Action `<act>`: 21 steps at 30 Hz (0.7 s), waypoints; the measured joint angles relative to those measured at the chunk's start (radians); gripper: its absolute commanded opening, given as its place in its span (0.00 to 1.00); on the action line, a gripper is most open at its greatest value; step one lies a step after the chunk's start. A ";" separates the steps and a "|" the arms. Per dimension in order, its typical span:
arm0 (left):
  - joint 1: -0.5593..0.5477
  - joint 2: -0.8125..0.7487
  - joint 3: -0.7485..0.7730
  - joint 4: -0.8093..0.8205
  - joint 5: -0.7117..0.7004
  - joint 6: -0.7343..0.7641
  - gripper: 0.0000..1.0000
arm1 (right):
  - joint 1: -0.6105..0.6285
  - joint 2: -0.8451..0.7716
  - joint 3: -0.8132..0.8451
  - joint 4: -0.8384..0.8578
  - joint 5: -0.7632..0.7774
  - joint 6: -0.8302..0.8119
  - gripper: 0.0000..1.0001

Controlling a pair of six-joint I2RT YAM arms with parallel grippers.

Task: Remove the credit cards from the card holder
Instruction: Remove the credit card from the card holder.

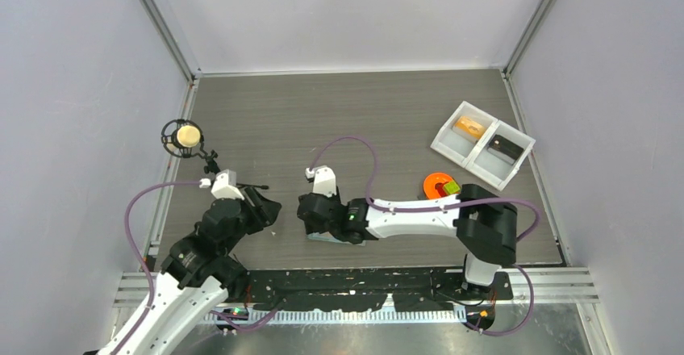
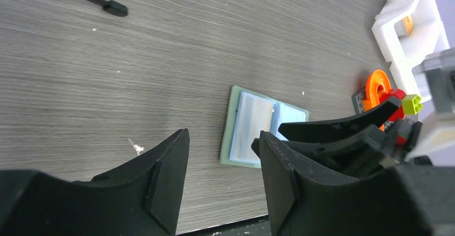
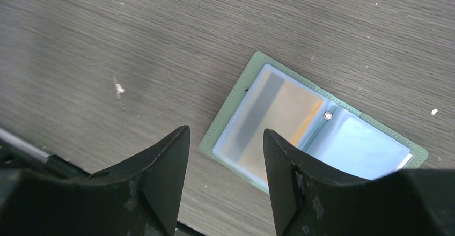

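The card holder (image 3: 306,126) lies open and flat on the table, with a sage-green cover and pale blue pocket faces. A card (image 3: 273,112) with a grey stripe and orange shows through its left pocket. My right gripper (image 3: 225,131) is open and hovers just above the holder's left edge, touching nothing. In the top view the right gripper (image 1: 310,226) hides most of the holder (image 1: 335,242). My left gripper (image 2: 222,139) is open and empty, to the left of the holder (image 2: 249,126); in the top view the left gripper (image 1: 262,206) stands apart from it.
A white two-compartment tray (image 1: 484,143) with an orange and a dark item sits at the back right. A grey plate with an orange shape (image 1: 435,184) and a green brick (image 1: 450,186) lies by the right arm. A round object on a black stand (image 1: 187,136) is at the left.
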 measured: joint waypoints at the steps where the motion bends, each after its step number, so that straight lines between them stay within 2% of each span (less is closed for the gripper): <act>1: 0.000 -0.022 0.000 -0.017 -0.011 -0.003 0.54 | 0.000 0.025 0.021 -0.017 0.010 0.002 0.59; 13: 0.000 -0.053 0.000 -0.116 -0.041 -0.003 0.54 | 0.000 0.188 0.099 -0.119 0.039 0.015 0.58; 16: 0.000 -0.046 0.000 -0.116 -0.041 -0.003 0.54 | 0.000 0.206 0.103 -0.122 0.040 0.014 0.52; 21: 0.000 -0.037 0.000 -0.116 -0.041 -0.003 0.54 | 0.000 0.208 0.104 -0.113 0.040 0.008 0.28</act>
